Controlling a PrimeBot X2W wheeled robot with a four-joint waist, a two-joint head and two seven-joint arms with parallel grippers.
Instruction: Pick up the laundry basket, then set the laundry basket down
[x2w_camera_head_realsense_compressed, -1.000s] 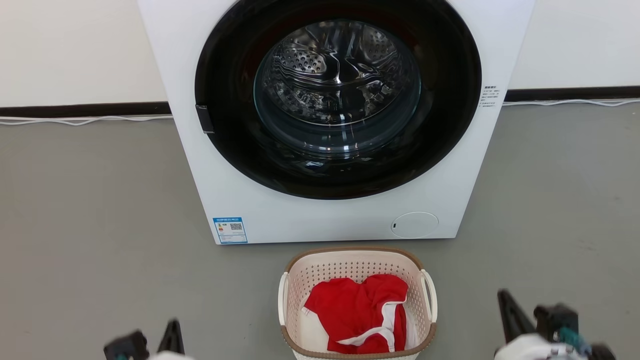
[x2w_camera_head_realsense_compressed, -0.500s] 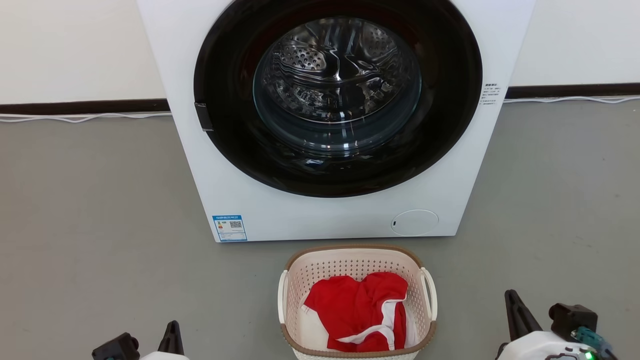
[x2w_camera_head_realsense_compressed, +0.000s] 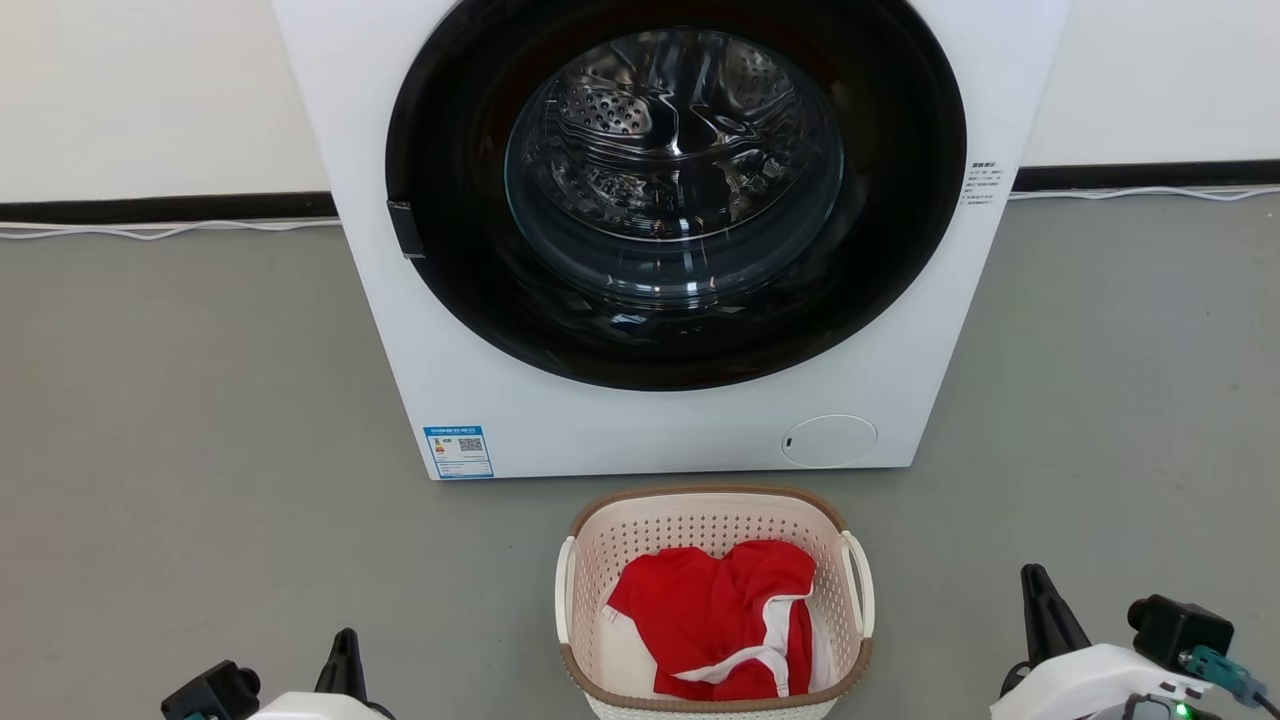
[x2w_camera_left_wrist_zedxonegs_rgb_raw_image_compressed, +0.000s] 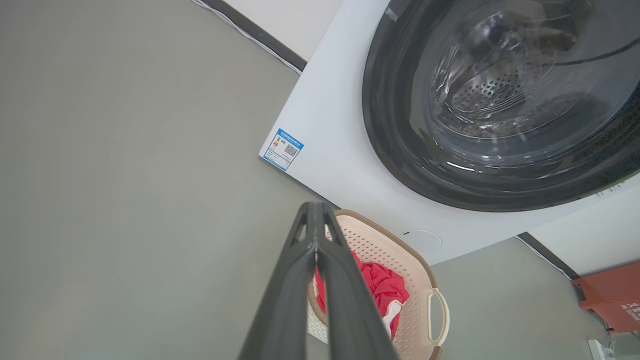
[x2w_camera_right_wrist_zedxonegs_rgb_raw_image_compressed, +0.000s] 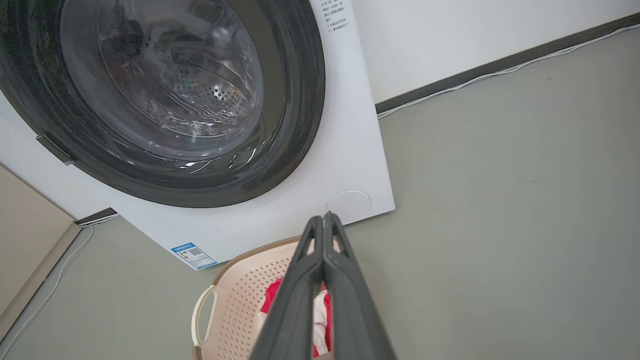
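At the lower right of the head view, the right gripper (x2w_camera_head_realsense_compressed: 1035, 585) has long dark fingers tapering to a point, set in a glossy white wrist shell (x2w_camera_head_realsense_compressed: 1085, 675). Beside it is a boxy black housing (x2w_camera_head_realsense_compressed: 1180, 625) with a teal plug (x2w_camera_head_realsense_compressed: 1215, 672) and a small green light (x2w_camera_head_realsense_compressed: 1183, 711). The left gripper (x2w_camera_head_realsense_compressed: 345, 650), lower left, has the same dark fingers, a white casing (x2w_camera_head_realsense_compressed: 310, 712) and a black block (x2w_camera_head_realsense_compressed: 212, 690). In the wrist views the fingers (x2w_camera_left_wrist_zedxonegs_rgb_raw_image_compressed: 285, 290) are matte charcoal with slim cut-outs near the tips.
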